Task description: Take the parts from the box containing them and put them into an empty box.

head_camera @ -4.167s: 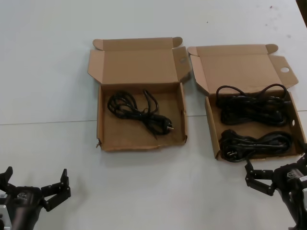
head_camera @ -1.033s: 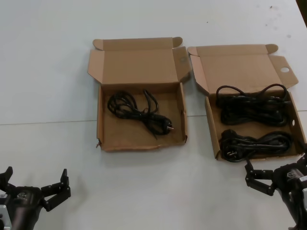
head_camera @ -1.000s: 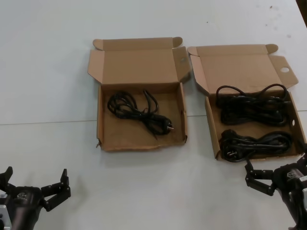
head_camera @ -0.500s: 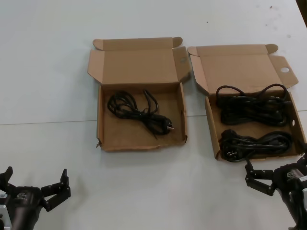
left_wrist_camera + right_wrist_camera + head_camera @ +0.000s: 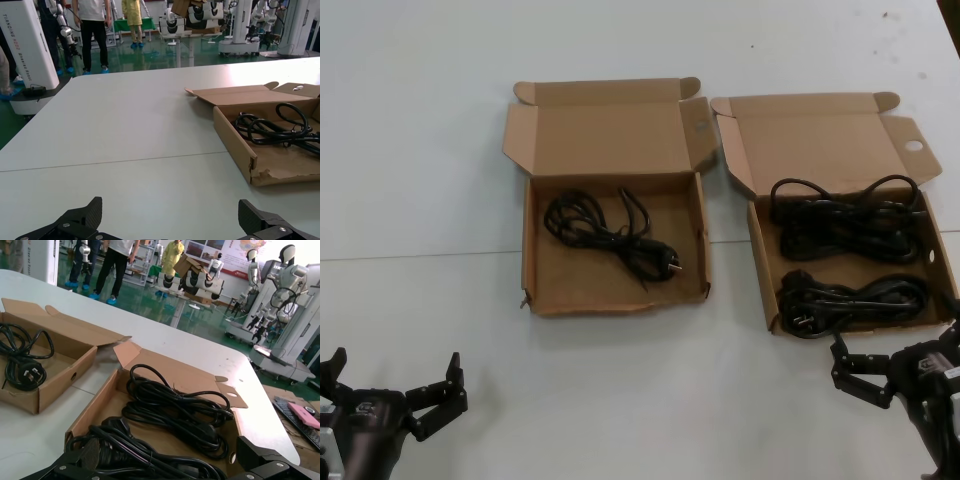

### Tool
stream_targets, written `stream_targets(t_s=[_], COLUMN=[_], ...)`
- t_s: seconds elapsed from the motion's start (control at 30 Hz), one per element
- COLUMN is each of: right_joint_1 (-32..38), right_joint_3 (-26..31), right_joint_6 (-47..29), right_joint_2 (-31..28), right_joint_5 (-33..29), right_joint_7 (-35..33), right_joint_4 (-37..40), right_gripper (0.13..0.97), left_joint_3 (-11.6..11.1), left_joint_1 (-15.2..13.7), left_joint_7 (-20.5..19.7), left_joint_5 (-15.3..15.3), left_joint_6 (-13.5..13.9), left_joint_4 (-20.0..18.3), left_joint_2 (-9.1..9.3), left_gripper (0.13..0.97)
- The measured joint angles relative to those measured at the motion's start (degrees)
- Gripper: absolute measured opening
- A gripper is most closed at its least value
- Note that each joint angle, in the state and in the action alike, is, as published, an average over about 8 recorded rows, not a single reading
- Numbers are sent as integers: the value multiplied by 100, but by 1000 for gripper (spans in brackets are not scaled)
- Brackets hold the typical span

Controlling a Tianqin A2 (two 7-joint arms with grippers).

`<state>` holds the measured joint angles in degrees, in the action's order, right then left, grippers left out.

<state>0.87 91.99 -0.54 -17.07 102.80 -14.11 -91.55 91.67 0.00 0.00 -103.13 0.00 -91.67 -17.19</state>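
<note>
The box containing the parts lies open at the right, with a round hole in its lid flap. Two black cable bundles rest in it, one far and one near. The other box, with a ragged front wall, lies open at centre and holds one loose cable. My right gripper is open just in front of the right box; its wrist view looks over the near bundle. My left gripper is open over bare table at the front left, well short of the ragged box.
A seam line crosses the white table. The lids of both boxes stand folded back at the far side. Beyond the table's far edge are people and other robots. A pink item lies off the table to the right.
</note>
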Motion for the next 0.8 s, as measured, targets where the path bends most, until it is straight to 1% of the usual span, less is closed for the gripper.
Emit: stream_targets(t_s=[0.8], right_joint_1=[0], right_joint_3=[0], right_joint_6=[0], right_joint_2=[0], right_joint_5=[0], right_joint_7=[0], right_joint_4=[0], right_gripper=[966], left_joint_3=[0], left_joint_1=[0], left_joint_7=[0], left_joint_5=[0], left_joint_6=[0], left_joint_4=[0], left_joint_2=[0], left_gripper=[966])
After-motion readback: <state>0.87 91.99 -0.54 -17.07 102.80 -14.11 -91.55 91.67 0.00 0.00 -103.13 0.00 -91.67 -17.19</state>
